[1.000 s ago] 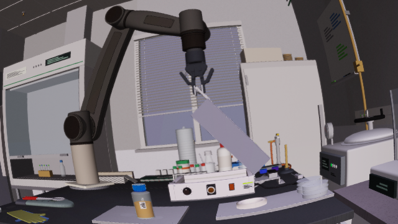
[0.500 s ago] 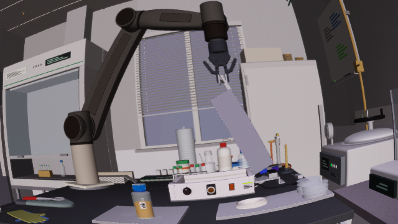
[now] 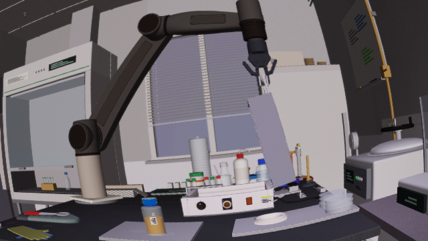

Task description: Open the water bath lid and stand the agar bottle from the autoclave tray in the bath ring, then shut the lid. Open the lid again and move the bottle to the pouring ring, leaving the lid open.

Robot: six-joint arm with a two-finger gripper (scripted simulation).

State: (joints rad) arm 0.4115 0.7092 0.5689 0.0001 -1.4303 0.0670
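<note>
The water bath lid (image 3: 271, 139), a grey panel, stands raised steeply on its hinge at the right end of the white water bath (image 3: 227, 200), and my gripper (image 3: 261, 76) is closed on the handle at the lid's top edge. The bath's inside and its ring are hidden from the side camera. The agar bottle (image 3: 153, 216), amber with a blue cap, stands upright on the grey autoclave tray (image 3: 152, 231) at the front of the bench. The white pouring ring (image 3: 270, 218) lies on a grey mat to the right of the tray.
Several reagent bottles (image 3: 241, 169) and a white cylinder (image 3: 199, 156) stand behind the bath. A stack of dishes (image 3: 335, 201) sits on the mat's right end. Gloves (image 3: 28, 231) and a marker (image 3: 46, 214) lie front left. A fume hood (image 3: 50, 124) stands at the left.
</note>
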